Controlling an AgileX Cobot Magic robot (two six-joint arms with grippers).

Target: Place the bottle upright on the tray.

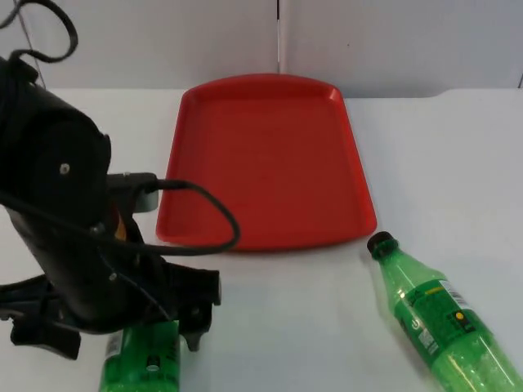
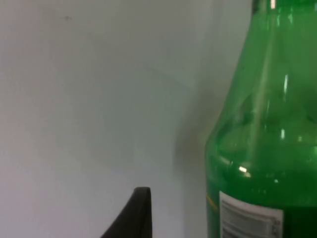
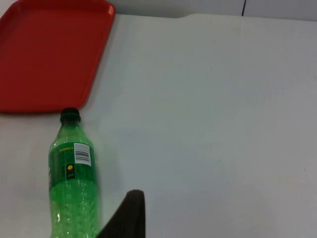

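White table top (image 1: 327, 327) is carrying everything, reaching back to a grey partition wall (image 1: 392, 41). Nearest the camera, the left gripper (image 1: 122, 331) is hanging low over a green bottle (image 1: 143, 359) at the front edge of the table; black finger parts are showing on either side of that bottle, and they are standing apart, not pinching it. In the left wrist view the same bottle's shoulder and label are sitting just beside the fingertip (image 2: 133, 213). A second green bottle (image 1: 437, 318) is lying on its side at the front right, black cap pointing toward the red tray (image 1: 265, 163), near its corner but not touching it. The right gripper's fingertip (image 3: 126, 215) is waiting beside that lying bottle, and its opening cannot be judged. Farther back, the tray is bearing nothing. Risk, as I judge it: round plastic is liable to roll or slip from an off-centre grip, and a bottle set down tilted may topple.
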